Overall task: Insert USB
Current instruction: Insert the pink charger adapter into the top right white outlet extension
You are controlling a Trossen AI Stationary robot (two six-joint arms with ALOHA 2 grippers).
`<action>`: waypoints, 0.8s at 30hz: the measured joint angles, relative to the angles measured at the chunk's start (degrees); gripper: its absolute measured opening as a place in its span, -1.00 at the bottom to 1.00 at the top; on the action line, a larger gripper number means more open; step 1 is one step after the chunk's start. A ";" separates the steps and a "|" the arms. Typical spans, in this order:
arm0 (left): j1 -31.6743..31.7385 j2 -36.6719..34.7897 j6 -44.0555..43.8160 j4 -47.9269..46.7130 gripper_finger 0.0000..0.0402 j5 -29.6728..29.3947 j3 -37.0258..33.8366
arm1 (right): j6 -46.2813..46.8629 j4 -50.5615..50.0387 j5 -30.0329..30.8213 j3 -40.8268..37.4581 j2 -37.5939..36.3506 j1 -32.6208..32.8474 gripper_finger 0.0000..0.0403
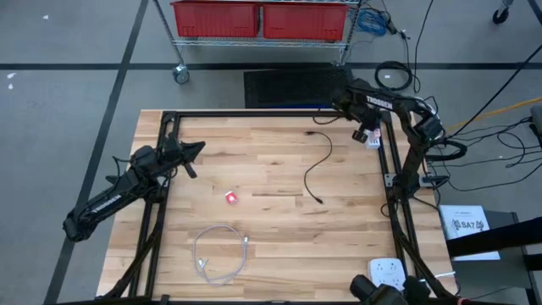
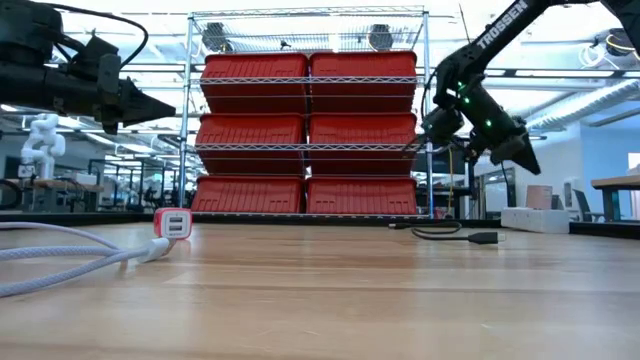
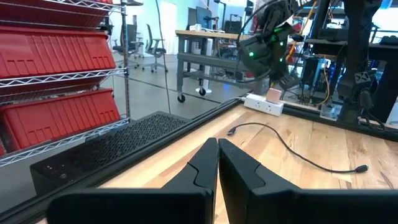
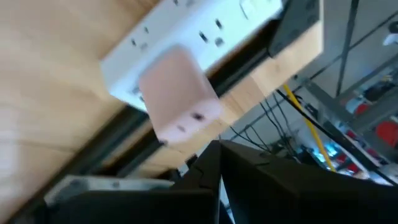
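A black USB cable (image 1: 319, 165) lies loose on the wooden table, one plug (image 1: 320, 201) near the middle and the other end (image 1: 315, 134) toward the far edge. A pink charger block (image 4: 180, 93) is plugged into a white power strip (image 4: 205, 31) at the table's far right edge. My right gripper (image 4: 219, 149) hangs shut just above that block (image 1: 373, 135), with nothing between its fingers. My left gripper (image 1: 200, 149) waits shut at the left side, pointing level over the table (image 3: 217, 152).
A red-and-white USB charger (image 1: 231, 197) stands left of centre, and a coiled white cable (image 1: 220, 254) lies near the front edge. A white adapter (image 1: 387, 271) sits at the front right. A rack of red bins (image 2: 305, 130) stands beyond the far edge.
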 joint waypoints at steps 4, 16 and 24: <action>0.01 0.02 0.01 0.00 -0.90 0.00 0.00 | 0.23 3.59 -1.20 -3.00 0.00 0.02 -1.00; 0.01 0.00 2.90 3.36 -0.90 0.00 0.02 | 0.73 9.51 -0.40 -9.35 -0.53 1.26 -1.00; -0.01 0.15 2.92 6.82 -0.90 4.35 0.01 | 0.62 10.32 -1.37 -9.45 -0.39 3.52 -1.00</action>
